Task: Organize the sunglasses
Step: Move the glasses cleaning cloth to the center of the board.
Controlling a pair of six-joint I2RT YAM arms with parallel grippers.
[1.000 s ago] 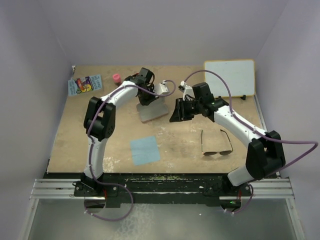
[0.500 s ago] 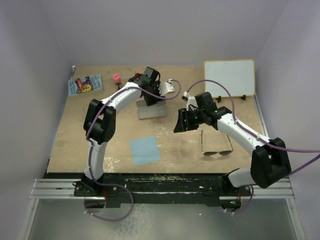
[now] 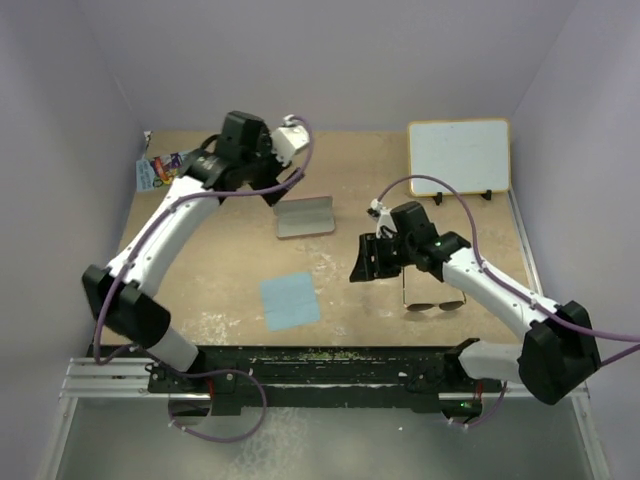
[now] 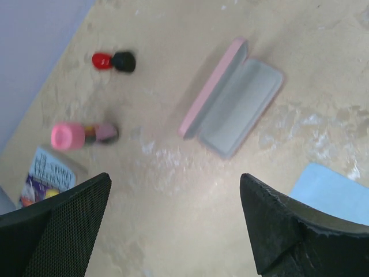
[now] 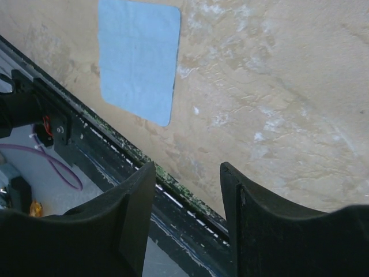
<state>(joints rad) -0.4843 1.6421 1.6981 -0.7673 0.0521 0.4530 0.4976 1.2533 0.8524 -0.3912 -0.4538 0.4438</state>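
The sunglasses point(image 3: 433, 292) lie on the table at the right, lenses toward the near edge and temple arms pointing away; no wrist view shows them. My right gripper point(image 3: 362, 260) point(image 5: 187, 170) hovers just left of them, open and empty, over the table. The pink case point(image 3: 305, 215) point(image 4: 233, 104) lies open at the middle, its grey lining showing. My left gripper point(image 3: 272, 188) point(image 4: 176, 179) hangs wide open and empty, up and to the left of the case.
A light-blue cloth point(image 3: 290, 300) point(image 5: 138, 57) point(image 4: 334, 193) lies near the front. At the far left are a booklet point(image 3: 152, 172) point(image 4: 46, 173) and a pink-capped tube point(image 4: 75, 135); a red-and-black piece point(image 4: 112, 60) is behind the case. A whiteboard point(image 3: 458, 155) stands at the back right. The black front rail point(image 5: 115, 150) borders the table.
My left gripper opened, let go of the case and swung up and away to the left. My right gripper moved nearer, toward the front edge beside the sunglasses.
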